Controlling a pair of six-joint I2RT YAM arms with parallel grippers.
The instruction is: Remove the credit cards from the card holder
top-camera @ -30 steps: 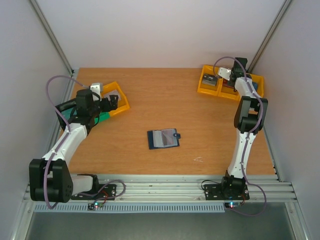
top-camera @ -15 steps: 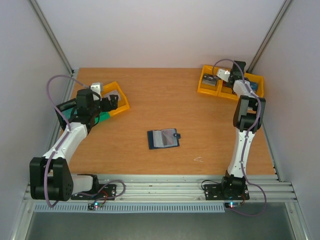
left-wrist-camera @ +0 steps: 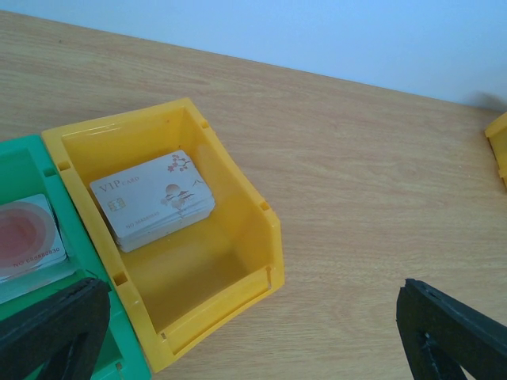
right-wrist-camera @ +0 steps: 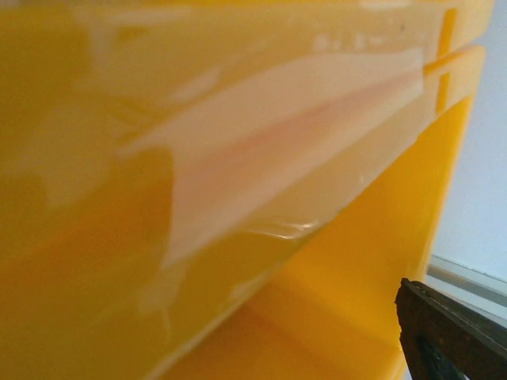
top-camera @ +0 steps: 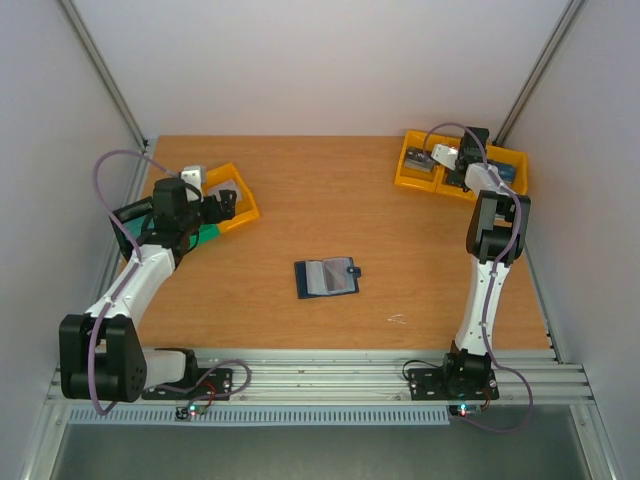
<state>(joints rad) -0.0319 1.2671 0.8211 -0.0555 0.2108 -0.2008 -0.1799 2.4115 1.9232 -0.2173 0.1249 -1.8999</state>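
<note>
wooden table (top-camera: 330, 190), card holder (top-camera: 328, 278) open at centre. our left gripper (top-camera: 228, 203) hangs with fingers (left-wrist-camera: 47, 328) spread over a yellow bin (left-wrist-camera: 265, 237); the right gripper (top-camera: 455, 165) is low in the far yellow bins, fingers open.

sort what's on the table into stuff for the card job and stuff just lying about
For the job: card holder, lying open mid-table; stack of pale cards, probably, in the left yellow bin.
Just lying about: left yellow bin; green bin beside it; far yellow bins at the right corner.
</note>
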